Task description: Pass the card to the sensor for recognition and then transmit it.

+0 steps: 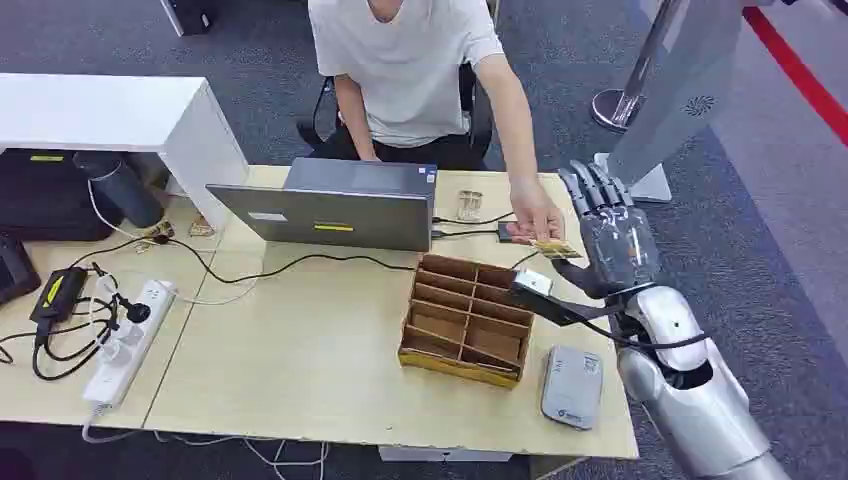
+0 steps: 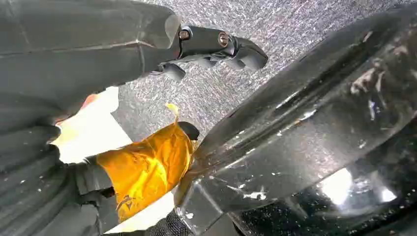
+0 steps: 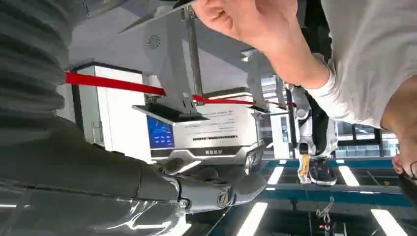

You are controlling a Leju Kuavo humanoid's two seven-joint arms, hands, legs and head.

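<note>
right hand (image 1: 617, 240) raised, fingers spread, nothing gripped — card (image 1: 555, 249) just beside its palm, pinched by person's hand (image 1: 537, 221); left hand (image 2: 216, 46) fingers extended, holds nothing.

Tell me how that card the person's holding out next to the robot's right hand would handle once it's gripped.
The card looks thin and flat, so it's probably light and fairly stiff. Its smooth face could slip between the right hand's broad fingers. Being so thin, it would likely be awkward to lift off the table if dropped.

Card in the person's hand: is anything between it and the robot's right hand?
Nothing visible. The card is held out in the person's hand right beside the raised right hand; the compartment box sits lower on the table, out of the way.
</note>
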